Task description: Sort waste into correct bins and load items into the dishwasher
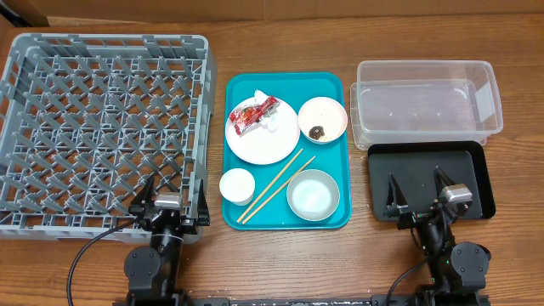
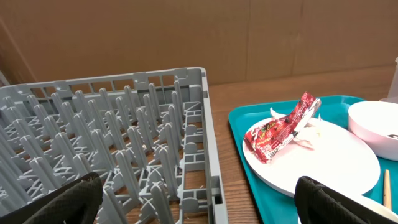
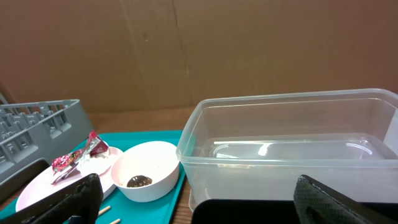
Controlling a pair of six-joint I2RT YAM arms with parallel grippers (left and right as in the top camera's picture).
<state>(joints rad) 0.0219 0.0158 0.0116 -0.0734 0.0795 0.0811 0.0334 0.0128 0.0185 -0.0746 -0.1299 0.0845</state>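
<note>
Wooden table (image 1: 280, 255) fills the overhead view, with the grey dish rack (image 1: 93, 127) on the left, a teal tray (image 1: 344, 153) in the middle, and the clear tub (image 1: 425, 98) and black tray (image 1: 425, 170) on the right. On the teal tray the red wrapper (image 1: 253, 115) lies on the white plate (image 1: 263, 144), its long axis running diagonally, beside a bowl (image 1: 322, 120), a cup (image 1: 237, 185), the chopsticks (image 1: 276, 185) and a second bowl (image 1: 313, 194). The left gripper (image 1: 172, 194) sits wide and empty at the rack's near right corner, and the right gripper (image 1: 419, 194) sits wide and empty over the black tray's near edge. The wrapper is ahead and to the right of the left gripper, which looks the nearer of the two. From the left wrist, against a brown cardboard wall, the rack (image 2: 124, 124) is at left and the wrapper (image 2: 283, 127) slants up to the right on the plate (image 2: 336, 162), beyond spread fingers (image 2: 62, 202). From the right wrist, the tub (image 3: 292, 143) stands straight ahead. The bowl (image 3: 146, 168) with its dark food bit (image 3: 138, 182) and the wrapper (image 3: 78, 155) lie off to the left.
</note>
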